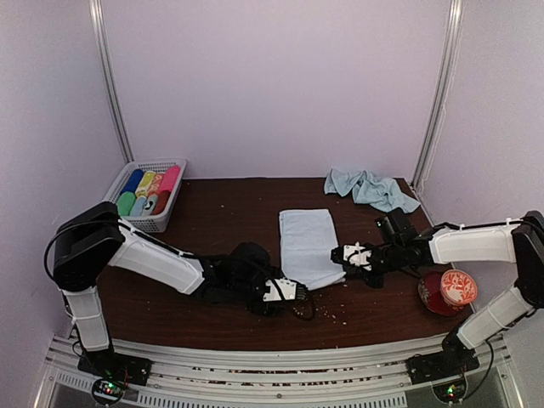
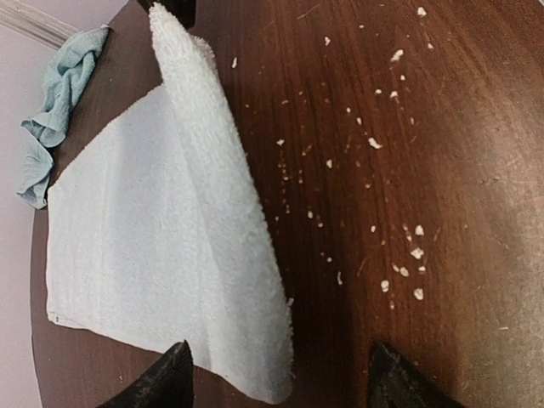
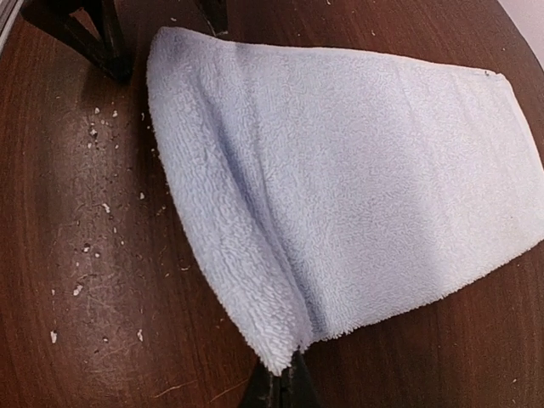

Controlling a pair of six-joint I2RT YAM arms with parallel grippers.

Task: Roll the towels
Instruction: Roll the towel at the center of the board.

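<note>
So the flat towel (image 1: 308, 245) is lying mid-counter (image 1: 221, 212), long side running away from the arms; its near edge is curled up and over into a loose fold. The right hand (image 3: 280, 387) has its fingers pressed together on the corner of that fold, pinching the cloth. The left hand (image 2: 280, 374) sits low at the other end of the fold with its fingers spread wide, gripping nothing; the towel's corner lies just inside one finger, can't tell if it touches. The crumpled towel (image 1: 370, 189) is bunched up at the far right of the counter, well apart from both hands. Pale crumbs (image 2: 399, 272) are scattered beside the fold; a basket (image 1: 174, 163) of bright rolls sits far left; a red bowl (image 1: 446, 291) is near right.
</note>
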